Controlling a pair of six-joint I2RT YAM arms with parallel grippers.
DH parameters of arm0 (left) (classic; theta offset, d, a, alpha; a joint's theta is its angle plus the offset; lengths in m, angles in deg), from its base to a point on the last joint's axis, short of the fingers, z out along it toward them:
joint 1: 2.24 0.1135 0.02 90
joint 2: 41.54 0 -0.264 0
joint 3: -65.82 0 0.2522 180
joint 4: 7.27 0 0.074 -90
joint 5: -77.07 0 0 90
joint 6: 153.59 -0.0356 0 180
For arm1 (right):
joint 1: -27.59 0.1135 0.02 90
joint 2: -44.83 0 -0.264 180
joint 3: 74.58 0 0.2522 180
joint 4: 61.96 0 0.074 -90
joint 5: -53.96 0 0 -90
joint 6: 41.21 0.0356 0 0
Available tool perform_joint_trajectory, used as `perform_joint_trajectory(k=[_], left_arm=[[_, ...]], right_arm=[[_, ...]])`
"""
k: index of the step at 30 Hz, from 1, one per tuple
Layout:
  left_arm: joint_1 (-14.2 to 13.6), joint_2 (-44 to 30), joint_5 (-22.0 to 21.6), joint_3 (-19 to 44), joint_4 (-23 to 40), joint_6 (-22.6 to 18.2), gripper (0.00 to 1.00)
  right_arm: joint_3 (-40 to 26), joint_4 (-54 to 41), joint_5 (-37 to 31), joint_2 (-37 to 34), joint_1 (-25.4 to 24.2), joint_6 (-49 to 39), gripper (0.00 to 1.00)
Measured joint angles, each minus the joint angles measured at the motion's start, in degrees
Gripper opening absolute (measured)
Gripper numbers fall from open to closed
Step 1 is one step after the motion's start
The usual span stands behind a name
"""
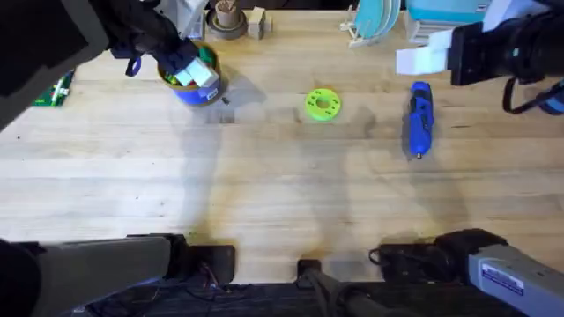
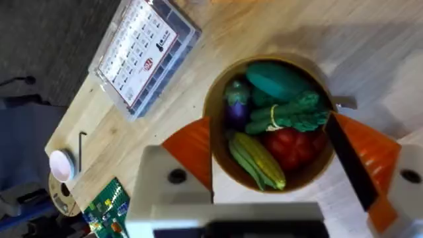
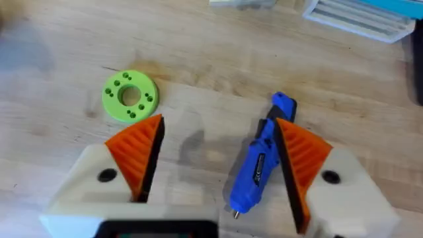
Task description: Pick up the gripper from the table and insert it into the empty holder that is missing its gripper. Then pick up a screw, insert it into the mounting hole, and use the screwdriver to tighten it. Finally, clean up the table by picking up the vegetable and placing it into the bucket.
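Note:
The blue bucket (image 1: 196, 81) stands at the table's far left, with my left gripper (image 1: 189, 69) right above it. In the left wrist view the left gripper (image 2: 269, 119) is open, its orange fingers (image 2: 190, 151) straddling the bucket's rim (image 2: 215, 106). A dark-green vegetable (image 2: 291, 114) lies on top of the toy foods inside. The blue screwdriver (image 1: 419, 119) lies flat at the right. My right gripper (image 3: 218, 122) hovers open over the table, one orange finger beside the screwdriver (image 3: 254, 168). The loose gripper, empty holder and screw are out of view.
A lime-green disc (image 1: 322, 104) lies mid-table. A clear parts box (image 2: 142, 53), an Allen key (image 2: 82, 149) and a green circuit board (image 1: 53, 88) sit left of the bucket. A grey dish (image 1: 226, 19), a wooden block (image 1: 256, 22) and a rack (image 1: 374, 22) line the far edge.

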Motion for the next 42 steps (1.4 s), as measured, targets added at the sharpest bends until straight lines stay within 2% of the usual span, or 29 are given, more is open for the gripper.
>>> perform_joint_trajectory(k=[5,10,12,16,22,26,32,33,38,39,40,41,42], left_arm=[[-0.7,2.2,0.0,0.2,-0.7,0.0,0.993],[-1.5,11.4,3.5,1.9,-0.2,0.9,0.993],[-1.4,15.9,6.4,2.6,1.0,1.9,0.993],[-1.4,23.2,13.6,3.4,7.3,2.9,0.993],[-1.4,26.1,25.9,3.5,19.4,3.4,0.993],[-1.5,26.3,32.3,3.5,21.0,3.5,0.993],[-1.5,26.6,37.0,3.5,22.4,3.7,0.995],[-1.5,26.6,37.4,3.5,22.5,4.0,0.917],[-1.5,26.6,38.2,3.5,22.2,4.2,0.131],[-1.5,26.6,38.2,3.5,22.2,4.1,0.035],[-1.5,26.6,38.3,3.5,22.2,4.1,0.012],[-1.5,26.6,38.4,3.5,22.1,4.1,0.101],[-1.5,26.6,38.6,3.5,22.2,4.1,0.261]], right_arm=[[0.0,0.0,0.0,0.0,0.0,0.0,0.994],[0.0,0.1,0.0,0.2,0.0,0.0,0.994],[0.0,0.1,0.0,1.1,0.0,0.0,0.994],[0.0,0.1,0.0,5.3,0.0,0.0,0.993],[0.0,-0.9,0.0,11.3,0.0,0.0,0.992],[0.0,-1.8,0.0,14.2,0.0,0.0,0.994],[0.0,-1.8,0.0,17.3,0.0,0.0,0.994],[0.0,-1.8,0.0,17.4,0.0,0.0,0.994],[0.0,-1.9,0.0,17.4,0.0,0.0,0.993],[0.0,-1.9,0.0,17.4,0.0,0.0,0.993],[0.0,-1.9,0.0,17.4,0.0,0.0,0.993],[0.0,-1.9,0.0,17.4,0.0,0.0,0.994],[0.0,-1.9,0.0,17.4,0.0,0.0,0.993]])
